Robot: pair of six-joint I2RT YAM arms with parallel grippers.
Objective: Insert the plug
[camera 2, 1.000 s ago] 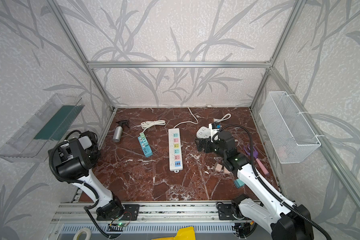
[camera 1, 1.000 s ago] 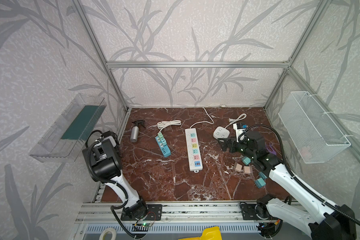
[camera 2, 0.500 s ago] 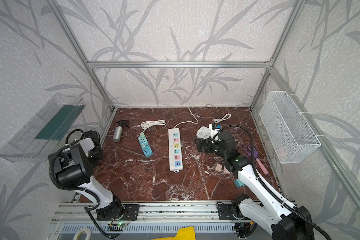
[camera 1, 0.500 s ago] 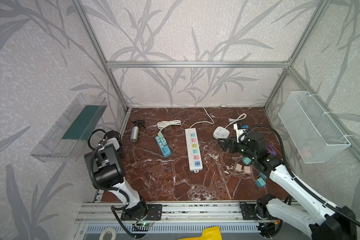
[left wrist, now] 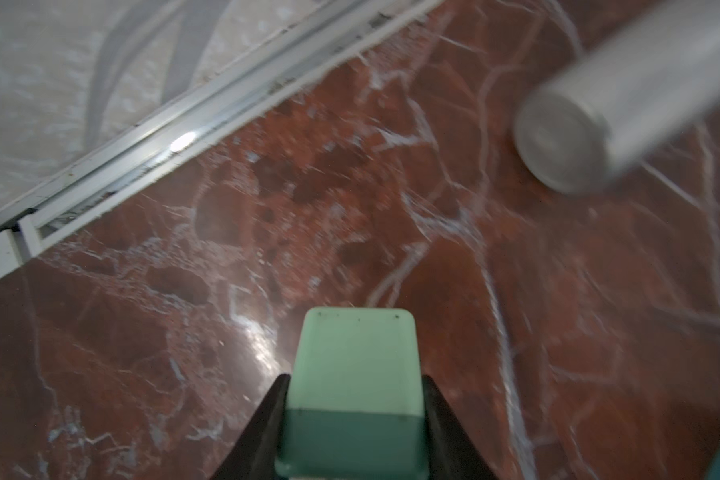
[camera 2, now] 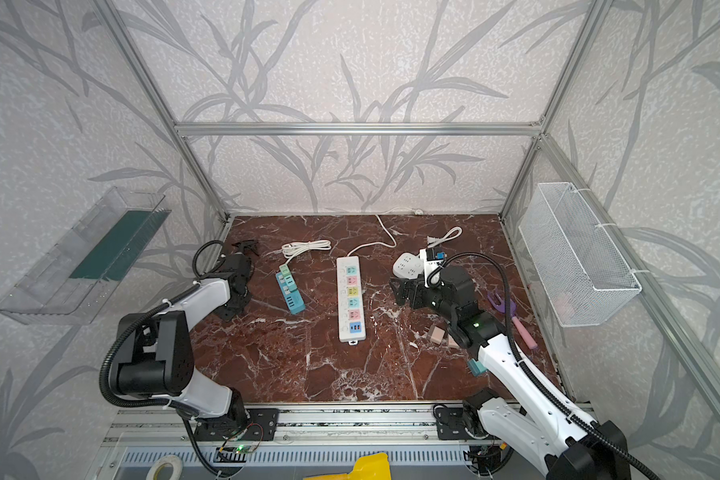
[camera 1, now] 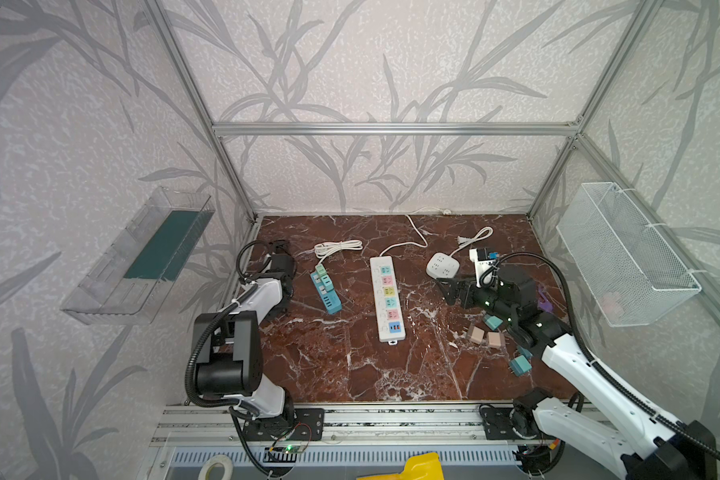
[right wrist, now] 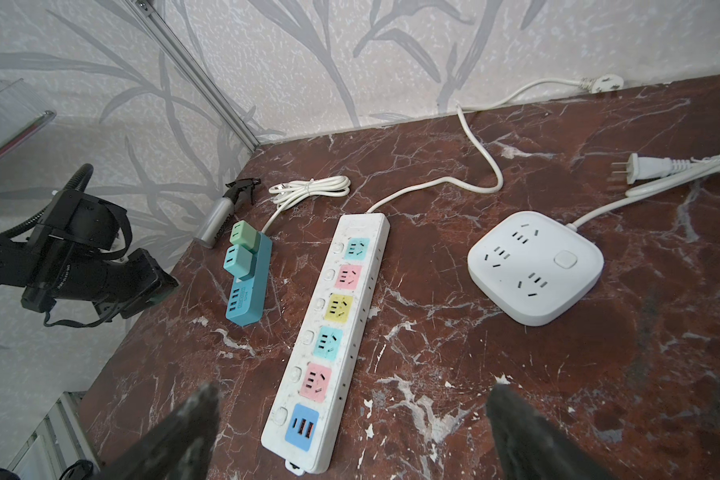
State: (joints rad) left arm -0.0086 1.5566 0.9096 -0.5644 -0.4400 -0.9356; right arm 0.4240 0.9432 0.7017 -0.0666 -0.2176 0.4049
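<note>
- The mint-green plug (left wrist: pixel 356 357) is clenched between the fingers of the left hand (left wrist: pixel 355 378), low over the red marble worktop (left wrist: pixel 391 232). A second ago this hand was looser, and it has since tightened.
- The left arm was folded up by the front rail and has now stretched out along the worktop's nine o'clock edge. I judge that the plug is secured and being carried, with no socket reached yet.
- The teal strip (camera 1: pixel 326 286) lies at about three o'clock from that arm, and the white strip (camera 1: pixel 386 299) lies further the same way.
- The right hand (right wrist: pixel 352 388) is spread wide and empty on the worktop's three o'clock side, and it has hardly moved.
- Only the left wrist view shows the grip, because the arm hides the plug in both top views. That view also shows the base of the spray bottle (left wrist: pixel 578 124) close by, but no prongs.
- The right wrist view shows the socket faces most clearly. Two seated plugs (right wrist: pixel 242 245) fill the teal strip's far end, and the white strip's sockets are all free.
- Only the top views show the loose plugs (camera 1: pixel 476 334) by the right arm.
</note>
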